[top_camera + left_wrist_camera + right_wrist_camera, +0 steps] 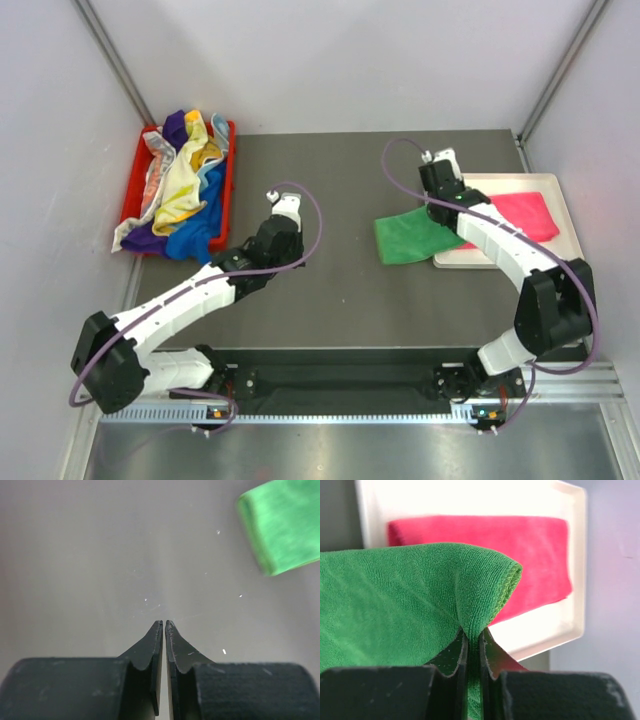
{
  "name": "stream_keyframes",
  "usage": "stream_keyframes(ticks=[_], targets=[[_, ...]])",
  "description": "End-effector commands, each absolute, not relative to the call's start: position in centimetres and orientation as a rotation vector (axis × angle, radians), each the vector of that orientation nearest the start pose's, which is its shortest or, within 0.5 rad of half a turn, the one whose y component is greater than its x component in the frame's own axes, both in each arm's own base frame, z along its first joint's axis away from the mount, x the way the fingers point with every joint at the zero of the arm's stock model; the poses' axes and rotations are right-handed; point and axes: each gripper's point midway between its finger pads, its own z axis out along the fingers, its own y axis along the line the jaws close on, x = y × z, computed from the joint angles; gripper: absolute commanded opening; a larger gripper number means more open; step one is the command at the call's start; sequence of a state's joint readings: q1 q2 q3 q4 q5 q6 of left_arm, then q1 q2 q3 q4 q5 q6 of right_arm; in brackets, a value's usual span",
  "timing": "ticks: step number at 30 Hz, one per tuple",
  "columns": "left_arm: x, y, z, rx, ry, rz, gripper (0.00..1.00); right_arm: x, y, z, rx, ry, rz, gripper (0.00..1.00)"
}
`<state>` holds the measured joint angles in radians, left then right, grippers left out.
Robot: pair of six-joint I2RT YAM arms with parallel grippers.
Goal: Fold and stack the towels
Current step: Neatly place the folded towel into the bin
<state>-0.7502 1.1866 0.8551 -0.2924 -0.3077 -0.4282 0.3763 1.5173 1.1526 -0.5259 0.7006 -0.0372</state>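
A folded green towel (410, 238) hangs in the air above the dark table with its right edge at the white tray (470, 262). My right gripper (440, 200) is shut on that edge; in the right wrist view the green towel (395, 605) bunches up between the tips of the right gripper (473, 632). A folded pink towel (525, 215) lies flat in the tray, and the wrist view shows this pink towel (480, 540) beyond the green one. My left gripper (280, 235) hangs over bare table, left of the green towel (285, 527). The left gripper (164, 622) is shut with nothing in it.
A red bin (228, 190) at the back left holds a loose pile of towels (185, 190) in yellow, purple, blue and white, some hanging over its front edge. The tray's raised rim (545, 625) stands close to the right wall.
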Motion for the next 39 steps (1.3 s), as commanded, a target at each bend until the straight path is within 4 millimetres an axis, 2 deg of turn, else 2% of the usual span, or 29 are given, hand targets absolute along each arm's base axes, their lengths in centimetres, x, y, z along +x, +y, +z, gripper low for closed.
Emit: stream_keyframes(ticks=[1,5,10,18,30,39], targets=[[28.9,-21.4,16.1,0.179,2.157,-0.337,0.10,37.9,-0.8,21.0,-0.127,2.198,-0.778,0.00],[28.4,-21.0,15.3,0.171,2.182,-0.334,0.10,38.6,-2.9,22.8,-0.081,2.170,-0.807,0.00],[27.9,-21.3,14.8,0.188,2.210,-0.350,0.11,39.4,-3.4,24.5,-0.093,2.150,-0.814,0.00],[27.9,-21.9,14.2,0.209,2.231,-0.366,0.10,40.0,-5.6,27.3,-0.067,2.127,-0.861,0.00],[28.0,-22.2,13.6,0.226,2.255,-0.359,0.10,40.5,-7.8,28.1,-0.054,2.149,-0.863,0.00],[28.1,-22.3,12.5,0.246,2.282,-0.341,0.10,41.5,-9.6,26.7,-0.034,2.195,-0.855,0.00]])
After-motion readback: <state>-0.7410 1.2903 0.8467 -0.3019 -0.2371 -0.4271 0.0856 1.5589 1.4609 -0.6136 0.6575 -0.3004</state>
